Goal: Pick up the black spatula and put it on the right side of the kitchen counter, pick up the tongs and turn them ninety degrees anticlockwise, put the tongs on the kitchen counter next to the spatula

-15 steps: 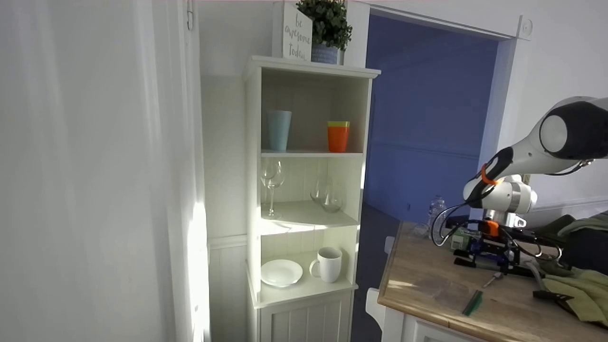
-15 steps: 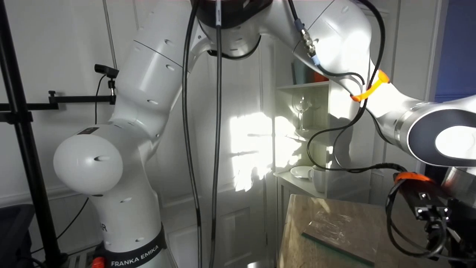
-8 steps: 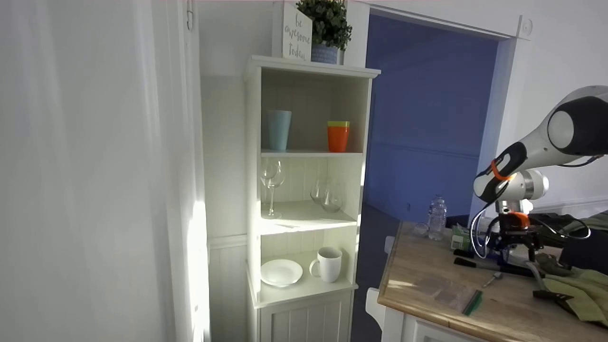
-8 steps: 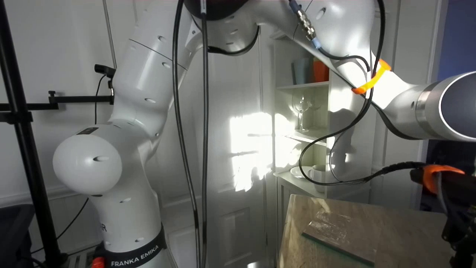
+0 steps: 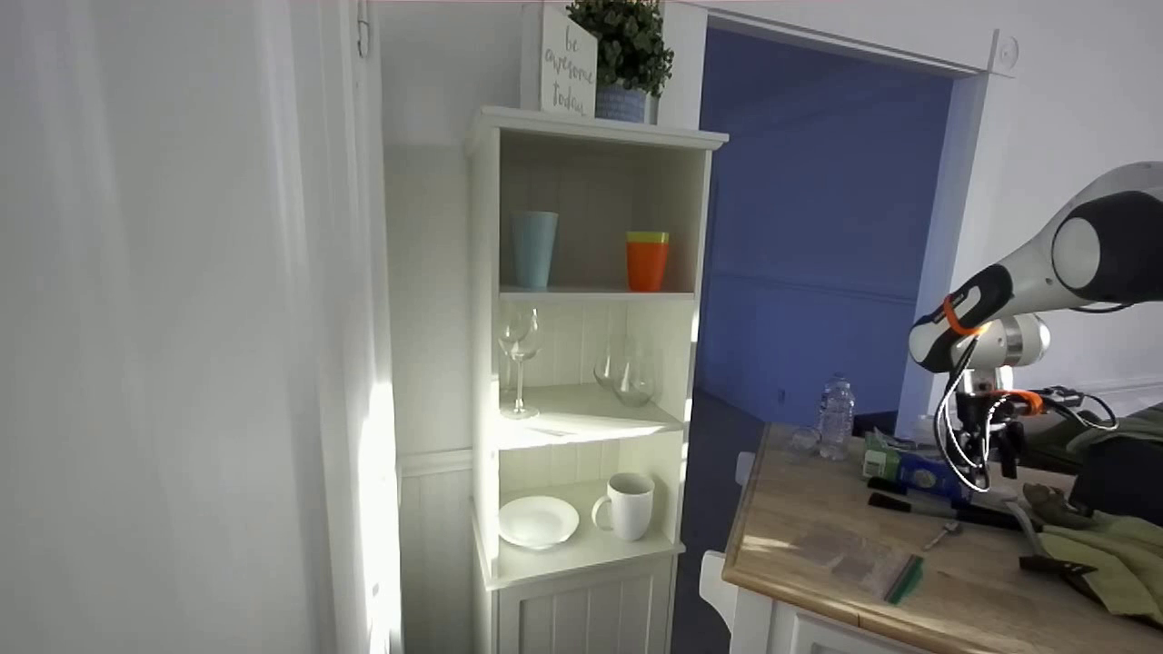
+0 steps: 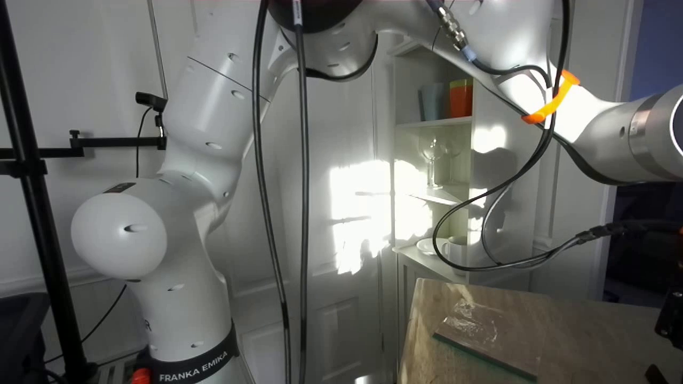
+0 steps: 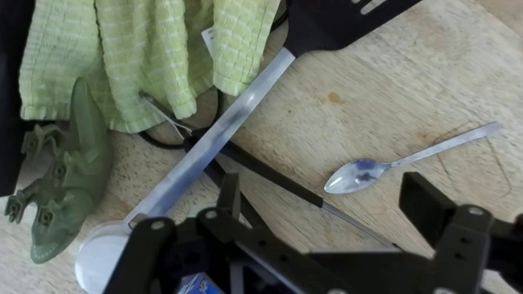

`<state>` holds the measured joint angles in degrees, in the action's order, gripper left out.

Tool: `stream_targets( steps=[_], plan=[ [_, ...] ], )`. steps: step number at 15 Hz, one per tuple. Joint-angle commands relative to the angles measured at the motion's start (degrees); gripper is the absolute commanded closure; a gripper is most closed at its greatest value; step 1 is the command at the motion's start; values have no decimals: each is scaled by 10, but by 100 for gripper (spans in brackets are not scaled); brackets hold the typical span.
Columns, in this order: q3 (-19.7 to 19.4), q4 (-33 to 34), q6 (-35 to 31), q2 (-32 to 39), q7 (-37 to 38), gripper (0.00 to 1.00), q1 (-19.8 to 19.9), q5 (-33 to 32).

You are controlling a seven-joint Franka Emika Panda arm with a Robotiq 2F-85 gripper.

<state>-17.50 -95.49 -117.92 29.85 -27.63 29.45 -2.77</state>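
The black spatula (image 7: pixel 331 22) lies on the light-wood kitchen counter (image 5: pixel 809 536), its metal handle running down-left in the wrist view. Its black head also shows in an exterior view (image 5: pixel 1057 565). The tongs (image 7: pixel 273 173) have black handles and metal arms. They lie crossing beneath the spatula handle, partly hidden by the gripper and a towel. They also show in an exterior view (image 5: pixel 918 506). My gripper (image 7: pixel 327 196) is open and empty above the tongs, its fingers wide apart. In an exterior view the gripper (image 6: pixel 669 320) is mostly cut off at the right edge.
A spoon (image 7: pixel 355 177) lies close by the tongs. A green towel (image 7: pixel 139 53) and a green toy crocodile (image 7: pixel 73 175) lie beside the spatula handle. A blue-green box (image 5: pixel 927 474), a bottle (image 5: pixel 836 418) and a clear plastic bag (image 5: pixel 859 554) are on the counter.
The gripper has moved right and turned in both exterior views, leaving most of one of them. The blue box now shows more fully. The utensils have not visibly moved.
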Motion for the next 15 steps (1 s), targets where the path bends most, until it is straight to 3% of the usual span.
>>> stream_targets(
  steps=[1,7,10,15],
  plan=[
    [13,10,3,4,-7,0,11,-5],
    [17,30,-1,24,-50,0,18,-20],
    [28,47,2,44,-148,0,34,-27],
    [40,71,-64,86,-271,0,60,-35]
  ],
)
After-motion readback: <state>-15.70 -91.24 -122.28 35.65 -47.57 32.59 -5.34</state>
